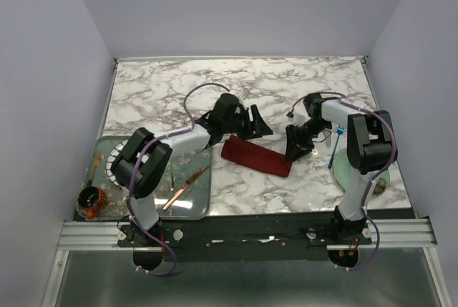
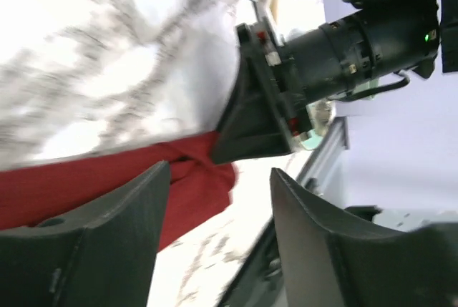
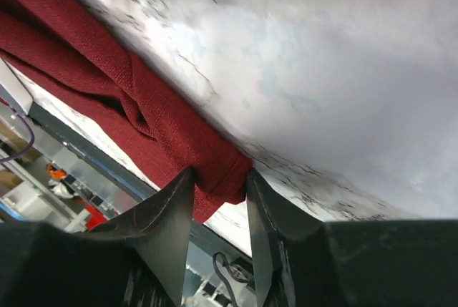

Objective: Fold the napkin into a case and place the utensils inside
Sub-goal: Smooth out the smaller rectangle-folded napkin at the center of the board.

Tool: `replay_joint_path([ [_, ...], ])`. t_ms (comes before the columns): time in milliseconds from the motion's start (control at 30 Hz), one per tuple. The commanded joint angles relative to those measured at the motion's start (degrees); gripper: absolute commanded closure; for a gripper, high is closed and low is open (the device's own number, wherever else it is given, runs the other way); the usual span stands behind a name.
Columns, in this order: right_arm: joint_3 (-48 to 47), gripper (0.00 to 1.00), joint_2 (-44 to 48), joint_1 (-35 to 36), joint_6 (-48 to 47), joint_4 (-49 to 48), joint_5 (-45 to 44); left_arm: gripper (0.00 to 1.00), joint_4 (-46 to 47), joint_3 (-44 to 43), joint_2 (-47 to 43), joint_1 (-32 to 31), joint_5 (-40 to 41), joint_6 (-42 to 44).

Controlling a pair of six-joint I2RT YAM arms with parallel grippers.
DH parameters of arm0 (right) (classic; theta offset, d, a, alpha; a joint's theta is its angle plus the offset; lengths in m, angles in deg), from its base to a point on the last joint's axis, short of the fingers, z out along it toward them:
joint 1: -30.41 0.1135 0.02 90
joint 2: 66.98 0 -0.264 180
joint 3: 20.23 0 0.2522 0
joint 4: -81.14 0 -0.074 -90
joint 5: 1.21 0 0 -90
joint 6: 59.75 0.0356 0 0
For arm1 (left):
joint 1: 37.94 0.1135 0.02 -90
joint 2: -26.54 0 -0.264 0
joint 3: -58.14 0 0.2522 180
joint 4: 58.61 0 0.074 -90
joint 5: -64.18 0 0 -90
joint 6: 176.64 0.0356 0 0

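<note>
The dark red napkin (image 1: 256,157) lies on the marble table as a long narrow folded strip, running from upper left to lower right. My right gripper (image 3: 219,174) is part open at the napkin's right end, one finger on each side of the folded cloth. My left gripper (image 2: 218,172) hovers open near the napkin (image 2: 93,189) with nothing between its fingers. From above, the left gripper (image 1: 255,122) sits just over the strip's upper left end and the right gripper (image 1: 295,151) at the other end. A blue-handled fork (image 1: 336,146) lies to the right, by the right arm.
A grey tray (image 1: 202,203) at the front left holds a copper-coloured knife (image 1: 184,187) and small bits. A dark cup (image 1: 91,202) stands at its near left corner. A pale round plate (image 1: 343,172) lies under the right arm. Walls enclose three sides.
</note>
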Motion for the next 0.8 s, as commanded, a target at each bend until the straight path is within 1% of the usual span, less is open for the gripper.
replay_joint_path([
  [0, -6.8, 0.55, -0.6, 0.4, -5.4, 3.7, 2.4, 0.35, -8.8, 0.6, -8.0, 8.6, -6.8, 25.0],
  [33, -8.0, 0.55, -0.4, 0.5, -6.0, 4.1, 3.5, 0.35, -10.4, 0.3, -9.1, 9.9, -7.8, 29.7],
  [67, -9.3, 0.53, 0.2, 0.5, -7.1, 4.4, 4.0, 0.36, -12.0, -0.4, -11.2, 11.1, -10.8, 34.4],
  [100, -10.5, 0.51, 0.3, 0.5, -7.5, 4.7, 4.5, 0.36, -16.5, -1.0, -12.1, 12.9, -12.2, 39.9],
  [133, -13.4, 0.49, 0.2, 0.6, -8.1, 5.1, 6.0, 0.36, -18.9, -1.6, -12.9, 13.7, -13.1, 49.2],
  [167, -14.9, 0.48, 0.1, 0.7, -8.4, 5.5, 6.5, 0.35, -21.1, -2.6, -14.3, 14.2, -16.2, 55.2],
  [200, -16.4, 0.46, -1.1, 1.1, -8.8, 6.2, 6.8, 0.35, -27.5, -3.4, -14.8, 14.8, -17.2, 61.4],
  [233, -19.6, 0.46, -1.8, 1.5, -8.9, 6.5, 7.1, 0.34, -31.0, -4.5, -15.2, 14.9, -17.2, 66.6],
  [267, -20.9, 0.46, -2.4, 2.0, -9.1, 6.7, 7.2, 0.33, -33.9, -5.9, -15.6, 14.8, -17.5, 75.5],
  [300, -22.4, 0.46, -4.1, 3.1, -9.3, 6.7, 6.9, 0.33, -38.9, -6.2, -15.8, 14.9, -18.7, 78.9],
  [333, -23.7, 0.46, -4.8, 3.7, -9.3, 6.7, 6.8, 0.33, -41.0, -6.5, -15.8, 14.9, -18.7, 82.7],
  [367, -26.5, 0.46, -5.9, 4.2, -9.3, 6.6, 6.8, 0.33, -42.0, -6.1, -16.2, 14.9, -18.8, 85.7],
  [500, -33.7, 0.47, -11.1, 7.7, -8.5, 5.7, 6.5, 0.33, -43.4, -4.7, -17.0, 14.4, -19.8, 91.9],
  [533, -35.4, 0.49, -13.7, 8.3, -8.2, 5.9, 6.7, 0.34, -43.4, -4.5, -16.7, 14.0, -19.5, 92.5],
  [600, -38.0, 0.51, -15.9, 9.5, -7.6, 5.5, 7.4, 0.35, -44.2, -4.8, -15.8, 11.9, -18.6, 95.5],
  [633, -38.5, 0.56, -16.8, 10.0, -7.5, 5.5, 7.7, 0.37, -44.0, -4.8, -15.5, 11.0, -17.1, 96.4],
  [667, -38.6, 0.58, -18.2, 10.3, -7.8, 5.3, 7.7, 0.39, -43.1, -3.9, -15.2, 9.1, -16.2, 96.8],
  [767, -38.0, 0.61, -19.3, 11.1, -8.0, 4.6, 8.3, 0.41, -39.9, -3.1, -13.9, 6.5, -12.9, 97.0],
])
